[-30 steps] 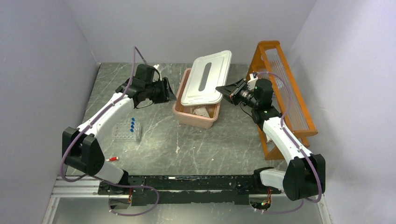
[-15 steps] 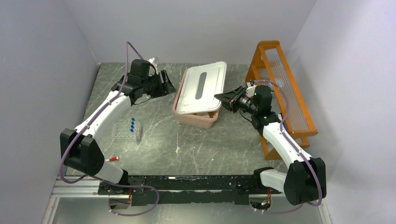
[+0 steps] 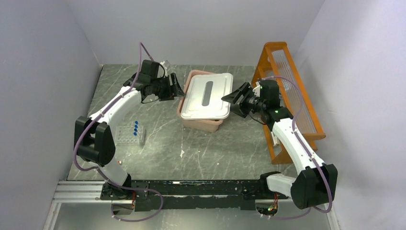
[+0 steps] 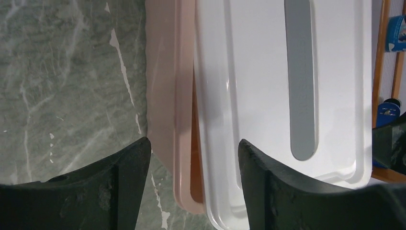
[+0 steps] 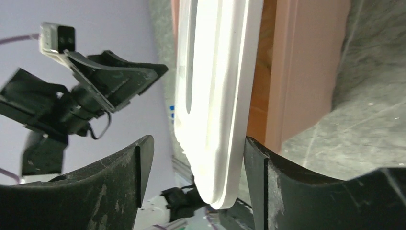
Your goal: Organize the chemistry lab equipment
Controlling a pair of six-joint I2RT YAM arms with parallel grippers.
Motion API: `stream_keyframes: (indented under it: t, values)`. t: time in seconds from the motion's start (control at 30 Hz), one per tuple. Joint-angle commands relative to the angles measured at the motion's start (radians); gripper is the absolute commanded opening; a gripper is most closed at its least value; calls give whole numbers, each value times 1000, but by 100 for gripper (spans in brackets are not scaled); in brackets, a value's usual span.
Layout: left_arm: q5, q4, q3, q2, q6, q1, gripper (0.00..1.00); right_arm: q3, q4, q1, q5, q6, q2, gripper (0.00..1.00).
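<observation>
White lid (image 3: 218, 103) — askew on pink bin (image 3: 201, 124).

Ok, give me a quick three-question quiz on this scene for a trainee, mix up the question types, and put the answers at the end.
1. True or false: the lid lies on top of the bin.
2. Where are the blue-capped tubes? A: left of the bin. B: on the orange shelf. C: between the right gripper's fingers.
3. In one word, how do the jaws of the left gripper and the right gripper stand?

Key
1. True
2. A
3. Open
</observation>
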Motion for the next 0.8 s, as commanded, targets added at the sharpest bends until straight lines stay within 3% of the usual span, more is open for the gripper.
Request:
stream_keyframes:
  t: [0.0,0.17,0.53,0.77]
  values:
    - [59,8,53,15,37,21,71,69,-195,2,44,-201,39,74]
    - [94,42,52,29,30,21,71,95,-277,23,141,-326,85,76]
    - [168,65,73,78,40,21,69,126,-195,81,110,-311,167,38]
    - [116,4,107,124,81,21,66,153,-160,89,110,-318,221,31]
